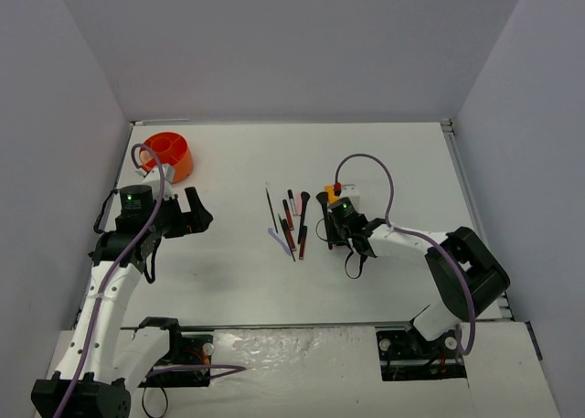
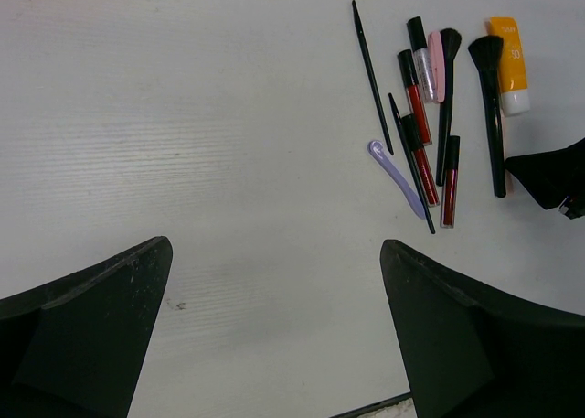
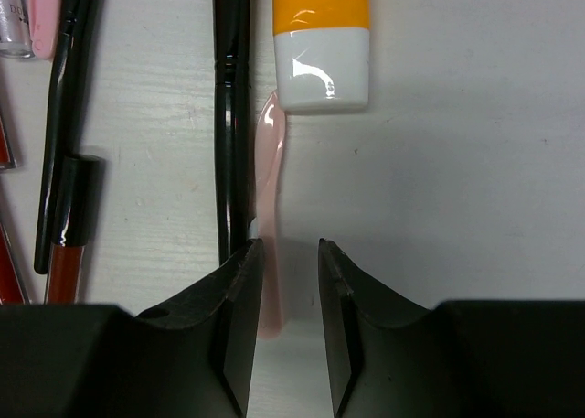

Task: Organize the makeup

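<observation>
The makeup lies in a loose row mid-table (image 1: pixel 291 221). The left wrist view shows a thin black pencil (image 2: pixel 372 75), a lilac stick (image 2: pixel 395 174), red tubes (image 2: pixel 419 107), a pink piece (image 2: pixel 437 61), a black brush (image 2: pixel 494 116) and an orange-white tube (image 2: pixel 510 63). My right gripper (image 3: pixel 291 253) is low over the table, narrowly open around a pale pink stick (image 3: pixel 271 162). The stick lies against the left finger, beside the brush handle (image 3: pixel 231 116) and below the tube (image 3: pixel 322 43). My left gripper (image 2: pixel 274 244) is wide open and empty over bare table, left of the row.
The orange round holder (image 1: pixel 167 155) stands at the far left, behind my left arm. Grey walls close in the table on three sides. A red lip gloss (image 3: pixel 66 253) lies left of my right gripper's fingers.
</observation>
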Robot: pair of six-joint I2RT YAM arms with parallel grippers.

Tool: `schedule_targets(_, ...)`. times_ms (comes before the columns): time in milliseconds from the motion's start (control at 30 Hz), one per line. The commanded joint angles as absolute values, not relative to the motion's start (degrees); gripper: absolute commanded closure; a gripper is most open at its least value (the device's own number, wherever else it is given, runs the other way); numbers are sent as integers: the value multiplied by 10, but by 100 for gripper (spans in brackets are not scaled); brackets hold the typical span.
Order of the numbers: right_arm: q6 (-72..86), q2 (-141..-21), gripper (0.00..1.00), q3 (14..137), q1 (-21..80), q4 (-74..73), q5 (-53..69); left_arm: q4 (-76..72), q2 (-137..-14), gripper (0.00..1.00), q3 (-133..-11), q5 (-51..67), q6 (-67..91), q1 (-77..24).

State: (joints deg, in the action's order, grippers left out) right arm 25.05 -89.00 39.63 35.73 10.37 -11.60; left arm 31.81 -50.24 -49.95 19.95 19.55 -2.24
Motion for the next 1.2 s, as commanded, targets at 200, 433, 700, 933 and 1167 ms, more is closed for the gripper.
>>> schedule_targets(200,254,-900,74,394,369,147,-85,291,-506,3,-513,207,186,-22)
schedule_targets(433,255,-892,71,392,373,148,-84,292,-506,3,-513,206,185,-21)
schedule_targets(700,248,-881,70,397,384,141,-89,294,-509,3,-513,205,185,-21)
schedule_targets(933,260,-906,71,397,395,140,-90,295,-511,3,-513,204,185,-20)
schedule_targets(1167,271,-898,78,392,399,99,-132,295,-513,3,-514,205,185,-17)
